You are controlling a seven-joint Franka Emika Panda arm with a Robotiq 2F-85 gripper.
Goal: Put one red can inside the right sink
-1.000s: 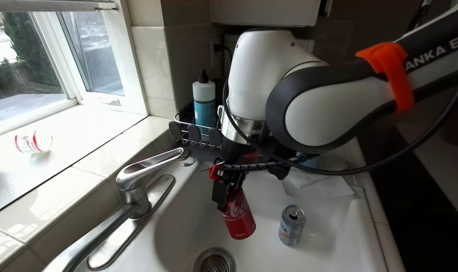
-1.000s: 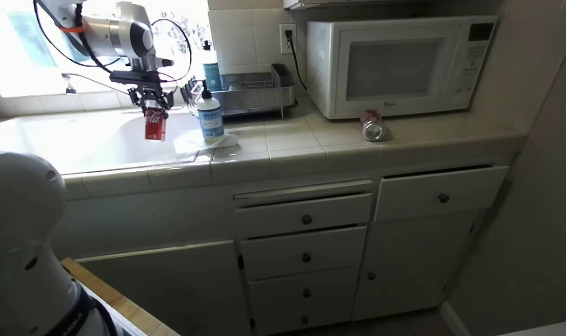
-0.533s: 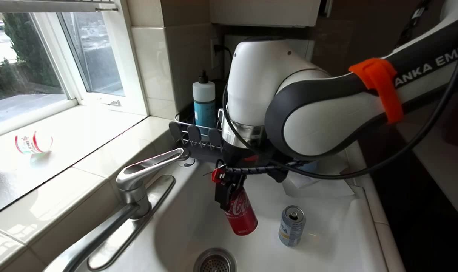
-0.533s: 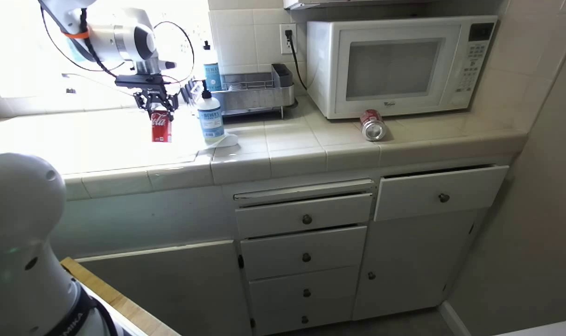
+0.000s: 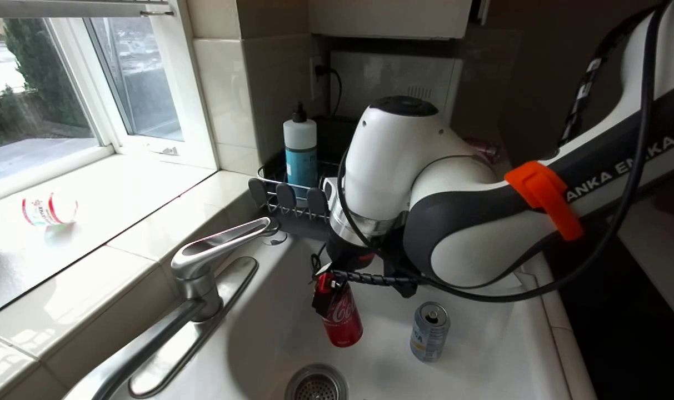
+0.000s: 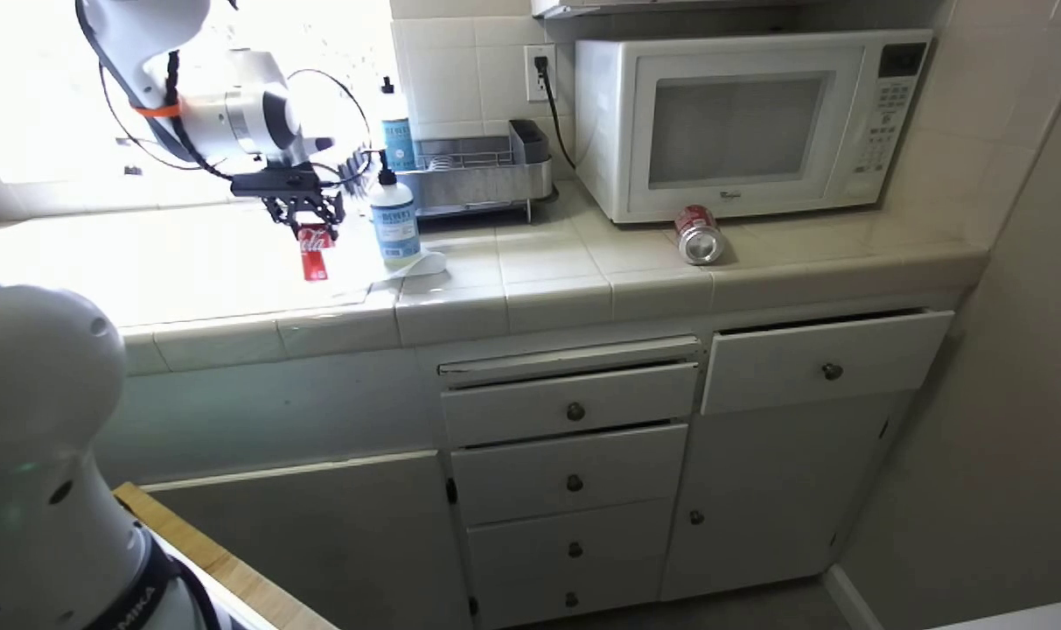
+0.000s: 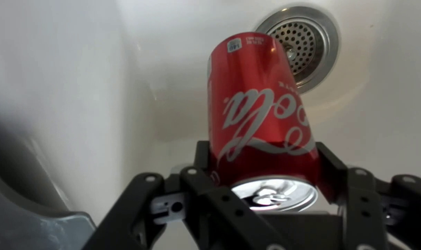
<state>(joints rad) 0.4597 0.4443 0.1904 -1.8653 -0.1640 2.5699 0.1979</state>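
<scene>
gripper (image 7: 266,163) w/ red can (image 7: 255,104), wrist view: jaws closed in on the can, one of the fingers (image 7: 202,156) against ea. side nr its silver top; gap btwn them approx. the can's own width. base pts away fr. the gripper, twd the metal drain (image 7: 297,45), which it partly covers fr. this angle; pale lettering appears upside down.

in an exterior view, the same can is tilted, held over the floor of the right sink (image 5: 481,355), nr the drain; whether its base touches the sink can't be told. silver can (image 5: 430,331): upright on the sink floor, apart fr. the red one, tab end up. faucet (image 5: 200,294) at the basin's edge. arm (image 5: 470,250) bears an orange strap (image 5: 545,194). small red-&-white container (image 5: 49,210) on the window sill (image 5: 131,189).

in both exterior views, a soap bottle (image 5: 301,161) stands in or just behind the dish rack (image 6: 482,184) (exact pos. unclear). in an exterior view, another soap bottle (image 6: 395,223) stands beside the sink; a second red can (image 6: 687,226) lies on its side on the tiled counter (image 6: 539,254), just in front of the microwave (image 6: 740,131), silver end twd the camera. sink interior there mostly lost to glare.
</scene>
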